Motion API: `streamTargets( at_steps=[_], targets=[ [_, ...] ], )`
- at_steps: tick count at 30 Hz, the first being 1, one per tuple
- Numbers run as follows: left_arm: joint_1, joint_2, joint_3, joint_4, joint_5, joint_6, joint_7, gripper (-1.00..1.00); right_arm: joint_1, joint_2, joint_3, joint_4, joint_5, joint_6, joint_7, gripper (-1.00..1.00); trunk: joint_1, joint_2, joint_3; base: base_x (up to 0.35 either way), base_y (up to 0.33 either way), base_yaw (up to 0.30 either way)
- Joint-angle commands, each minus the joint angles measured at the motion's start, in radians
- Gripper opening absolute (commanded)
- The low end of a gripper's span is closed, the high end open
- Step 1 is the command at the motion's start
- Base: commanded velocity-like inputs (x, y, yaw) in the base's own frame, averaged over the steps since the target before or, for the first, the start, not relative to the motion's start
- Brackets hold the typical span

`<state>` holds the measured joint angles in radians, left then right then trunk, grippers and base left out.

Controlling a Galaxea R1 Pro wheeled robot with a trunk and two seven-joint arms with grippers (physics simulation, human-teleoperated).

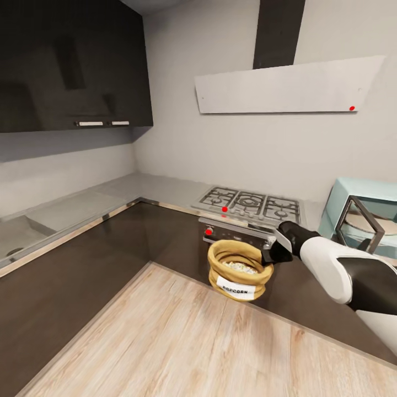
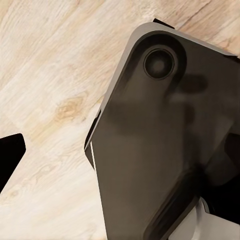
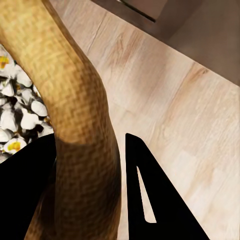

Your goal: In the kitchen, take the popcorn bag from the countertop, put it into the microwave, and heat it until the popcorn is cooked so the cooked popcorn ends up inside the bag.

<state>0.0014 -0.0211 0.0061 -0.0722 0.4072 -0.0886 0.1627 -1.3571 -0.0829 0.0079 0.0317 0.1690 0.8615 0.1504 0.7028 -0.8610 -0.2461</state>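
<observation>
Right tool (image 1: 271, 255) is clamped on the bag (image 1: 239, 270) rim, bag hanging over the floor. Microwave (image 1: 361, 212) sits to your right, door open. Left tool: can't tell.

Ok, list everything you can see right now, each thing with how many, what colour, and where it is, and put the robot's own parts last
popcorn bag: one, tan-brown with a white label, held up in front of the dark lower cabinets
popcorn: a heap, whitish-yellow, inside the bag
microwave: one, pale mint-blue, door open, on the countertop at far right
countertop: one, grey, running along the walls
gas hob: one, steel, set into the countertop left of the microwave
range hood: one, flat grey, on the wall above the hob
upper cabinet: one, glossy black, upper left
floor: light wood, below
right gripper: one, black, shut on the bag's rim
left gripper: dark fingertip seen over the floor, state unclear
</observation>
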Motion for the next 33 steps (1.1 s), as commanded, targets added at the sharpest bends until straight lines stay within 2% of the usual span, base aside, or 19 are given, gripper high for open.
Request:
streamTargets(
  at_steps=[1, 6, 24, 33],
  targets=[
    [0.000, 0.000, 0.000, -0.001, 0.004, -0.002, 0.003, 1.00, 0.000, -0.002, -0.001, 0.001, 0.010, -0.001, 0.011, -1.00, 0.000, -0.001, -0.001, 0.000, 0.000, 0.000],
    [0.000, 0.000, 0.000, -0.001, 0.004, -0.002, 0.003, 1.00, 0.001, -0.002, -0.001, 0.001, 0.010, -0.004, 0.010, -1.00, 0.000, -0.001, -0.001, 0.000, 0.000, -0.037],
    [0.000, 0.000, -0.004, -0.001, 0.001, -0.002, 0.002, 1.00, 0.001, -0.003, 0.000, 0.001, 0.011, -0.002, 0.003, -1.00, 0.000, -0.001, -0.001, -0.006, 0.000, -0.216],
    [0.000, -0.002, 0.000, -0.001, 0.001, -0.003, 0.003, 1.00, 0.001, -0.001, 0.000, 0.001, 0.012, -0.004, 0.001, -1.00, 0.000, -0.001, -0.001, -0.312, 0.000, -0.008]
  ],
)
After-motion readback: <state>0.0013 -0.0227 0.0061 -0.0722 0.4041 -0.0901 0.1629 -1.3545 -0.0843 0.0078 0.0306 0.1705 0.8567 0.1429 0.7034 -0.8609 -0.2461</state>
